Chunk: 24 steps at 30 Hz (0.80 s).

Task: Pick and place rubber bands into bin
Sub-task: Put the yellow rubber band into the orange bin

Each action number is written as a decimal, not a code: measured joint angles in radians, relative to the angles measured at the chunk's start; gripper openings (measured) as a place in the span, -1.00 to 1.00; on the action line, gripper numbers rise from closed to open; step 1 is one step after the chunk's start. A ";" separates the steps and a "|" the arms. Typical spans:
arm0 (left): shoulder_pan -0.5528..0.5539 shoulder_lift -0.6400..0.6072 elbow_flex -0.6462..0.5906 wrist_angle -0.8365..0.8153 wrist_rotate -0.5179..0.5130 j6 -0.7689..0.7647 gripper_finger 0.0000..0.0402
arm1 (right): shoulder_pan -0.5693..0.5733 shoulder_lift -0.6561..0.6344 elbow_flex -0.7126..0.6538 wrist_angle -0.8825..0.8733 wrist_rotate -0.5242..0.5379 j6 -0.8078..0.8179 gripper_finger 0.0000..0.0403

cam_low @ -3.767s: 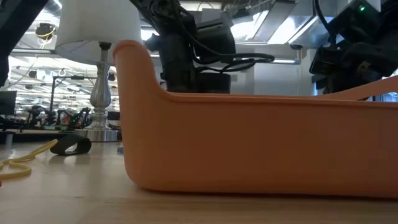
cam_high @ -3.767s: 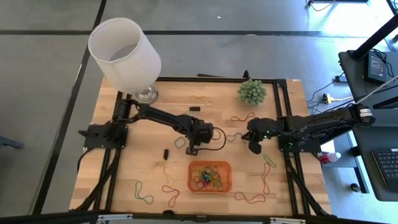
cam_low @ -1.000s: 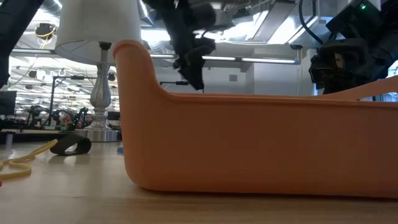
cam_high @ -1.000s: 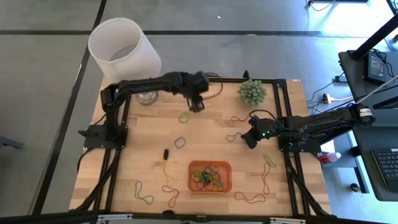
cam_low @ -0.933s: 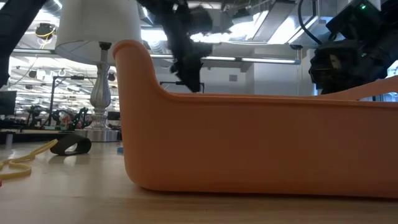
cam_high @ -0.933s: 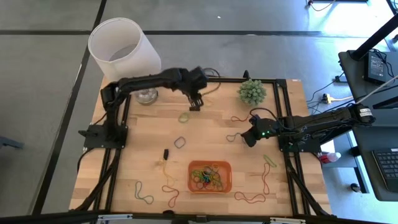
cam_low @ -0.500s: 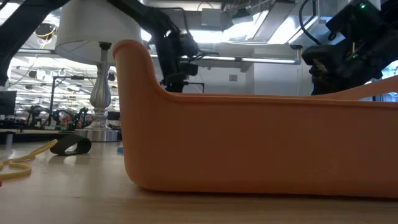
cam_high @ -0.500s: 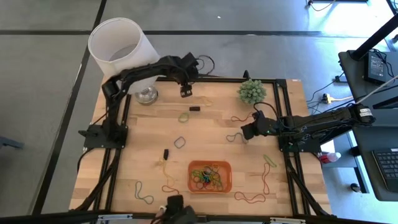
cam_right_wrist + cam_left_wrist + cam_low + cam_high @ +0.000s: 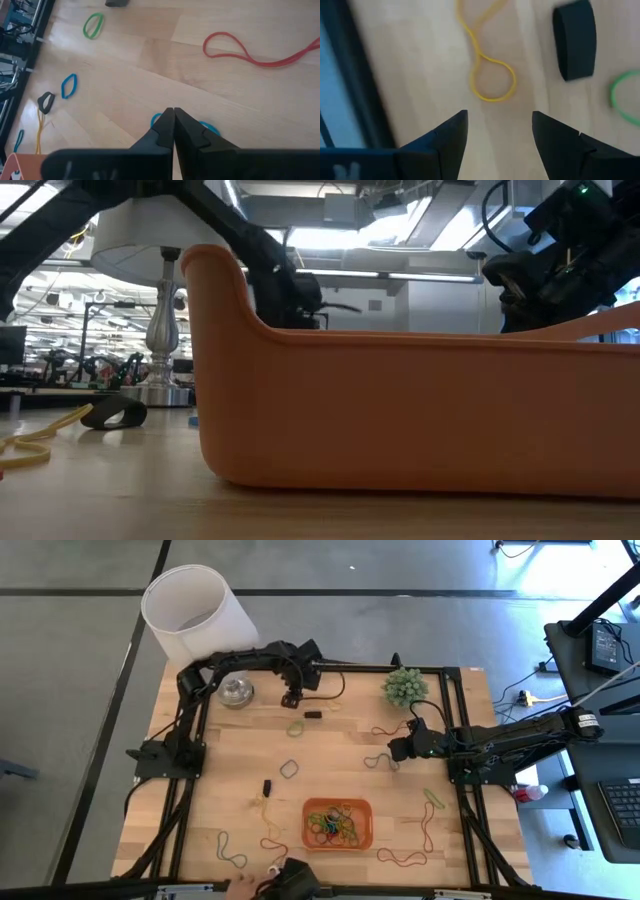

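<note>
Overhead, the bin (image 9: 338, 824), long axis running left to right, is sitting near the table's front edge, holding a heap of rubber bands (image 9: 334, 824); many more are lying scattered. Left wrist: the left gripper (image 9: 497, 131) is half open over a yellow band (image 9: 487, 75). Right wrist: the right gripper (image 9: 173, 131) is pinching shut over a blue band (image 9: 210, 128).

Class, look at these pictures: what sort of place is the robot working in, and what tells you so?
Probably a robotics lab or workshop. A framed wooden table carries two robot arms, a desk with a laptop stands beside it, and the low view shows a large hall with ceiling lights and equipment.
</note>
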 joint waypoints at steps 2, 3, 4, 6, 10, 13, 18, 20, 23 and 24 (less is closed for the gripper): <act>-0.007 0.008 -0.020 -0.003 0.000 0.008 0.07 | 0.000 0.000 0.000 0.000 0.000 0.000 -0.94; -0.009 0.008 -0.031 0.000 0.001 0.010 0.06 | 0.000 0.000 0.000 0.001 0.000 0.000 -0.94; -0.014 0.008 -0.040 0.006 0.001 0.018 0.05 | 0.000 0.000 0.000 0.002 0.000 0.000 -0.94; -0.021 0.008 -0.048 0.013 0.001 0.029 0.03 | 0.000 0.000 0.000 0.002 0.000 0.000 -0.94; -0.031 0.007 -0.048 0.033 0.002 0.005 -0.04 | 0.000 0.000 0.000 0.003 0.000 0.000 -0.94; -0.041 0.007 -0.048 0.040 0.000 -0.004 -0.08 | 0.000 0.000 0.000 0.003 0.000 0.000 -0.94; -0.064 0.007 -0.047 0.088 0.000 0.020 -0.14 | 0.000 0.000 0.000 0.003 0.000 -0.004 -0.94; -0.071 0.007 -0.047 0.121 0.003 0.020 -0.16 | 0.000 0.000 0.000 0.003 0.000 -0.004 -0.94; -0.076 0.007 -0.047 0.143 0.002 0.019 -0.19 | 0.000 0.000 0.000 0.003 0.000 -0.004 -0.94; -0.077 0.007 -0.047 0.144 0.002 0.018 -0.19 | 0.000 0.000 0.000 0.003 0.000 -0.004 -0.94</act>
